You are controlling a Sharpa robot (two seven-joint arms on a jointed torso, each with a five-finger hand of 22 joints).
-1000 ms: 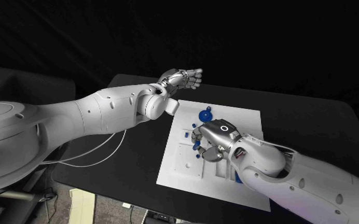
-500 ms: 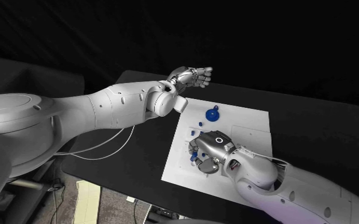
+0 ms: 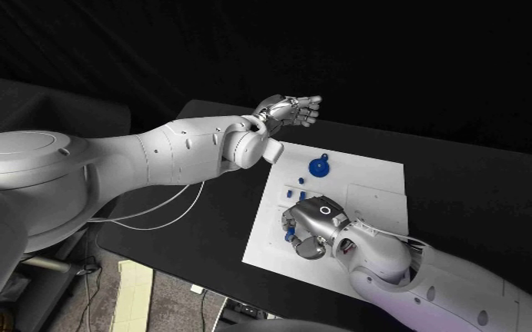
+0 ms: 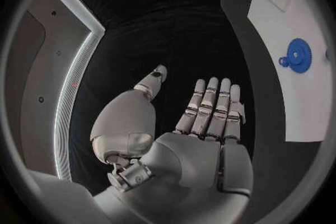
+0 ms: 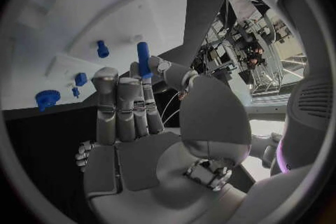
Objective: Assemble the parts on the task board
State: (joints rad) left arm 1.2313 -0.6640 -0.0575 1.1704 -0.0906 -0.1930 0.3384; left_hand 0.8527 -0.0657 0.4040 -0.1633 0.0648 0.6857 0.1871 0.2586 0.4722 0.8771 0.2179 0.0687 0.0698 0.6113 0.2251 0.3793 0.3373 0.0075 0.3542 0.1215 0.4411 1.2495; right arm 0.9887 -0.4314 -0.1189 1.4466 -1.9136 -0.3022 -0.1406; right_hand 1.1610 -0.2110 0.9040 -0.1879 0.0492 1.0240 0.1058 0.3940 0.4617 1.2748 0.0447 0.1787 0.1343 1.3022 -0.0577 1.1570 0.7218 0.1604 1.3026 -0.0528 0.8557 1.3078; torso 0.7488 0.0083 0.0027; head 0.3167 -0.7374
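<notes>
The white task board (image 3: 377, 186) lies in the middle of the black table. A blue gear (image 3: 319, 167) (image 4: 299, 55) lies flat near the board's far edge, with small blue pegs (image 3: 296, 194) just in front of it. My right hand (image 3: 311, 227) hovers low over the board's left part and pinches a blue peg (image 5: 143, 59) between thumb and fingertip. The right wrist view shows the gear (image 5: 47, 98) and loose blue pieces (image 5: 103, 49) (image 5: 80, 78) on the board (image 5: 84, 5). My left hand (image 3: 290, 109) (image 4: 203, 117) is raised beyond the board's far left corner, fingers straight and apart, holding nothing.
My left forearm (image 3: 188, 151) reaches across the table's left side. White cables (image 3: 155, 217) hang off the table's left edge. Bare black table (image 3: 466, 186) lies to the right of the board.
The head view has shifted. Relative to the blue gear, my right hand has drawn back toward the board's near edge. The left hand stays raised.
</notes>
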